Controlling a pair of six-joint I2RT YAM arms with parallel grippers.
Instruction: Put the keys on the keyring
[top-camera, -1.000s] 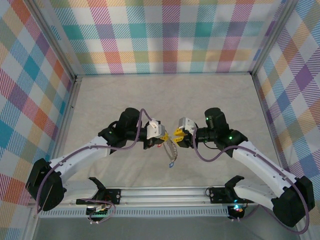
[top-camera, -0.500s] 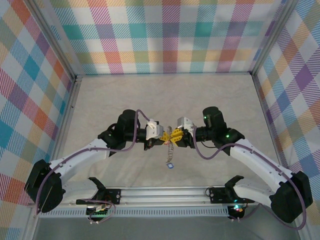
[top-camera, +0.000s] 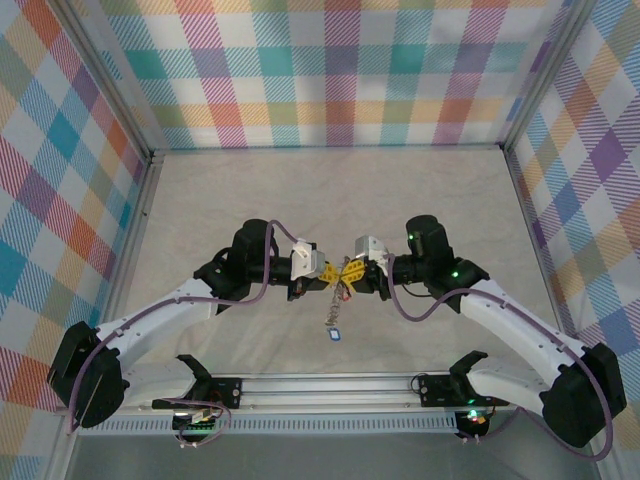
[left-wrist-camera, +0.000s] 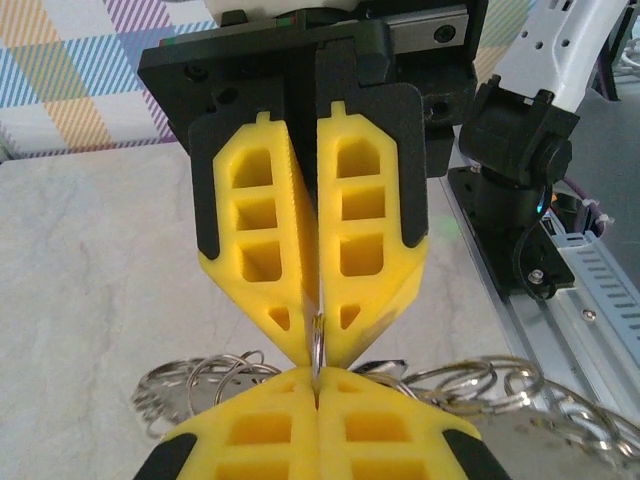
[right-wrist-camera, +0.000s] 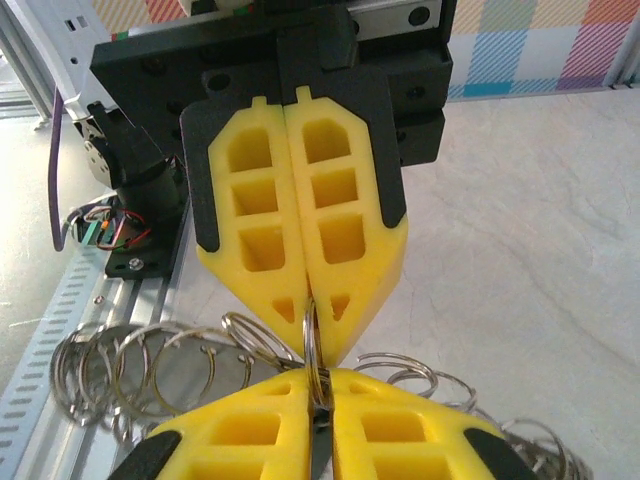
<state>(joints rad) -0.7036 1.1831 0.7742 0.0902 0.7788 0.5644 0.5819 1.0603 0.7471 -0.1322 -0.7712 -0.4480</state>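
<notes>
Where their tips meet, the left gripper (top-camera: 336, 273) pinches the keyring (right-wrist-camera: 312, 352) edge-on and the right gripper is closing on it. Its chain (top-camera: 333, 313) dangles below them.

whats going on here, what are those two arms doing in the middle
The two arms meet tip to tip above the table. The left gripper is shut on the keyring, pinching its thin metal loop edge-on, and the right gripper is closing on it from the opposite side. A chain of linked rings hangs down from it below the fingers. Whether a key is on the ring yet cannot be told from these views.
</notes>
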